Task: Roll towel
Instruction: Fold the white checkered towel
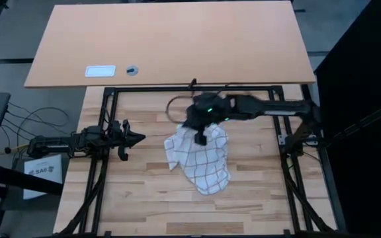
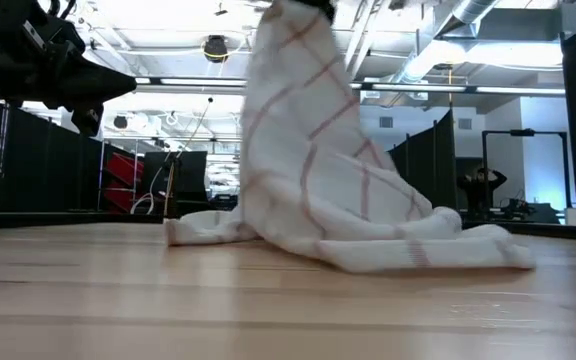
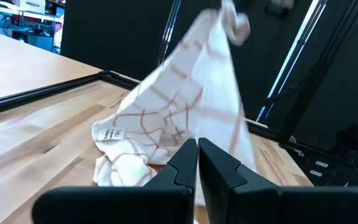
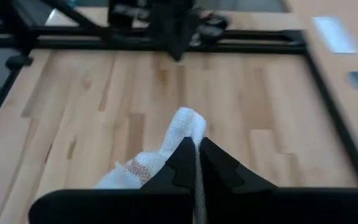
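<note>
Towel [image 1: 200, 160] soft checked cloth, peak pinched by right end effector [image 1: 200, 137], left end effector [image 1: 137, 138] closed.

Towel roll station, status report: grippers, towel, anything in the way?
Right gripper shut on towel, one end lifted, rest bunched on table. Left gripper shut, empty, beside the towel. Nothing in the way.

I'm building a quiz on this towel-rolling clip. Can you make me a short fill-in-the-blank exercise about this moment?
1. The right gripper is shut on a corner of the ____.
2. The towel has reddish-brown ____ lines on white cloth.
3. The left gripper, away from the cloth, holds ____.
4. The towel's lower part rests on the wooden ____.

Missing words: towel; check; nothing; table
</note>
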Tool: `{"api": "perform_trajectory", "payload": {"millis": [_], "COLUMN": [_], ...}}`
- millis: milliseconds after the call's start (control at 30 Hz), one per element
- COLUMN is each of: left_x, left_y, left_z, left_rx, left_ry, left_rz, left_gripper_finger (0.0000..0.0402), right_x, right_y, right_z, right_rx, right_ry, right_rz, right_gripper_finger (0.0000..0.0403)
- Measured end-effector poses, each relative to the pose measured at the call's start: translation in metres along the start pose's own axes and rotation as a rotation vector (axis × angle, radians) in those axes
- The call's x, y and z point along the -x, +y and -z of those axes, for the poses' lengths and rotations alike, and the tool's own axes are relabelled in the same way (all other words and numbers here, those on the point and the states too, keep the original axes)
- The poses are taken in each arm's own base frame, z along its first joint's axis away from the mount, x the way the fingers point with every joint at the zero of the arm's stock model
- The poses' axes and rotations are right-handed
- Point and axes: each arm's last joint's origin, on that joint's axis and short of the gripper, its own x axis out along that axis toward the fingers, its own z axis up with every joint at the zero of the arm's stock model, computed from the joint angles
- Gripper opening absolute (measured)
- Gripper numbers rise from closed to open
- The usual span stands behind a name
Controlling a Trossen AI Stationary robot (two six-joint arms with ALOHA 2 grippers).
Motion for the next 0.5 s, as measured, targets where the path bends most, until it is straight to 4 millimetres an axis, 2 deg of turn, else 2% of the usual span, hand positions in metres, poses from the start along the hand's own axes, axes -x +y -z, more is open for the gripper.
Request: {"api": "perform_trajectory", "payload": {"millis": [200,367,500], "left_x": [-0.005,-0.018,-0.035], "left_y": [0.0,-0.005,-0.01], "left_z": [0.002,-0.011,-0.02], "left_rx": [-0.04,-0.095,-0.157], "left_ry": [0.09,0.177,0.271], "left_rz": [-0.029,-0.052,-0.093], "left_gripper_finger": [0.0009,0.0048,0.0075], "right_x": [0.054,0.096,0.128], "right_y": [-0.012,-0.02,-0.018], "right_z": [0.0,0.006,0.008], "right_rx": [-0.024,-0.064,-0.084], "right_ry": [0.006,0.016,-0.025], "right_rz": [0.094,0.13,0.137], "right_gripper_finger": [0.0,0.0,0.0]}}
